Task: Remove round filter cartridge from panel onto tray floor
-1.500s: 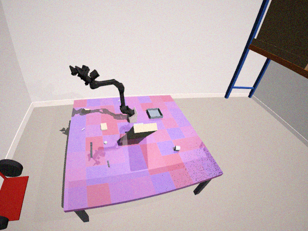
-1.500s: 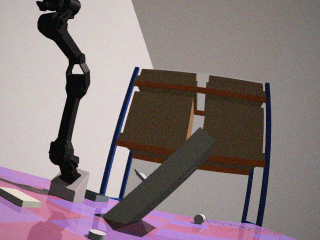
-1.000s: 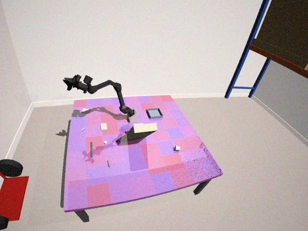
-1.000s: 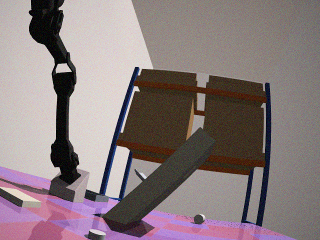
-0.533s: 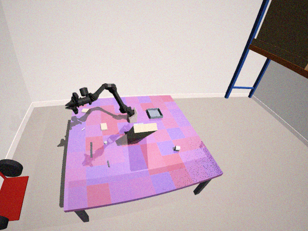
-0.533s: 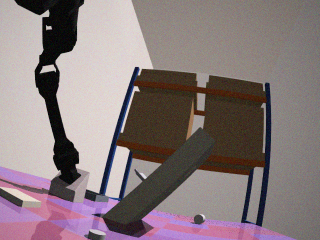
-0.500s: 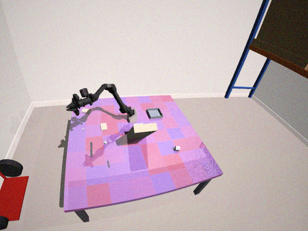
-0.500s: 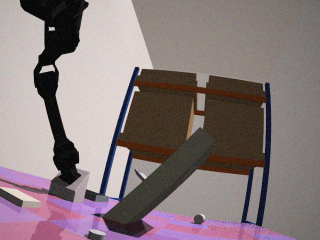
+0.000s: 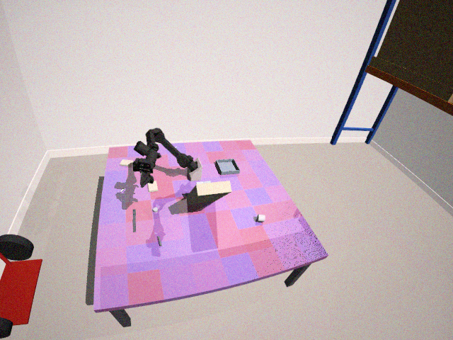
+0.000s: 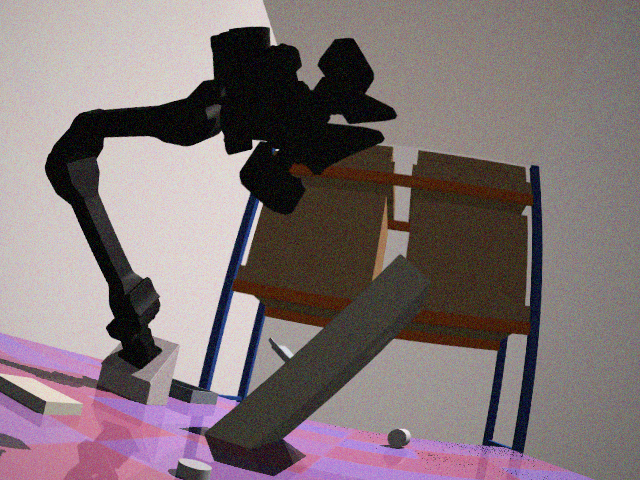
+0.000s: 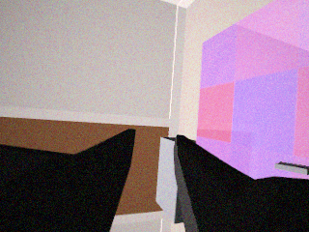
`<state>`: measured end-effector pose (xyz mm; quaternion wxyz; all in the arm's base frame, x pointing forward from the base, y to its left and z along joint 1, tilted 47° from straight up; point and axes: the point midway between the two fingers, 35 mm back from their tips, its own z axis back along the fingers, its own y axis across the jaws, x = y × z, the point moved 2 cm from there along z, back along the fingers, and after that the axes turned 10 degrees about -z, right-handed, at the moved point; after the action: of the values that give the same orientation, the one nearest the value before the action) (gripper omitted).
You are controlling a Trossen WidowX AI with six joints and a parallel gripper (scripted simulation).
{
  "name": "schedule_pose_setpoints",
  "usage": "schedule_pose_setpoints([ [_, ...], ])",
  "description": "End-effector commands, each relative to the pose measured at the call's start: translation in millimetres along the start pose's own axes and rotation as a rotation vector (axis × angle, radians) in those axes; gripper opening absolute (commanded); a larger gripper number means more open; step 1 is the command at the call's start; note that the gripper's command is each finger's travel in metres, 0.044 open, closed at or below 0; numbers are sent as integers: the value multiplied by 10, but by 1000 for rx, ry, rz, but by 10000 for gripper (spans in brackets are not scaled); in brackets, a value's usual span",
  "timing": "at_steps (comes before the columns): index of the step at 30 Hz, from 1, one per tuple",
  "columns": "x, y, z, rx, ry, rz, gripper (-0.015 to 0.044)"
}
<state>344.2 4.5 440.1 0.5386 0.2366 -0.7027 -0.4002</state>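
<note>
The service panel (image 9: 214,188) (image 10: 330,346) is a dark slab that leans on the table, with a cream top edge in the top view. Its face is turned away from the top and exterior views, so the cartridge and its slots are hidden. A thin pale piece (image 9: 203,181) (image 10: 282,349) shows at its far side; I cannot tell what it is. The grey tray (image 9: 227,166) (image 10: 204,396) stands beyond the panel, with nothing seen in it in the top view. My gripper (image 9: 147,182) (image 10: 389,126) (image 11: 154,139) is partly open and empty, raised above the table and apart from the panel.
Cream blocks (image 9: 153,186) (image 10: 56,400) lie on the table. A white cylinder (image 9: 260,218) (image 10: 399,438) and a smaller one (image 9: 155,210) (image 10: 193,469) lie apart. A grey bar (image 9: 134,220) lies near the table's left edge. The arm stands on a pale pedestal (image 10: 126,384).
</note>
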Motion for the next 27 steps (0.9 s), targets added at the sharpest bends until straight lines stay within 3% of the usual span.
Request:
schedule_pose_setpoints([
  [1, -692, -153, 153, -89, 154, 85, 115],
  [9, -1809, -511, 734, -204, 396, 364, 115],
  [15, -2381, -879, 1274, -241, 486, 655, 115],
  [21, -2704, -1264, 1820, -200, 471, 1028, 115],
  [27, -2736, -1310, 1898, -187, 458, 1064, 115],
])
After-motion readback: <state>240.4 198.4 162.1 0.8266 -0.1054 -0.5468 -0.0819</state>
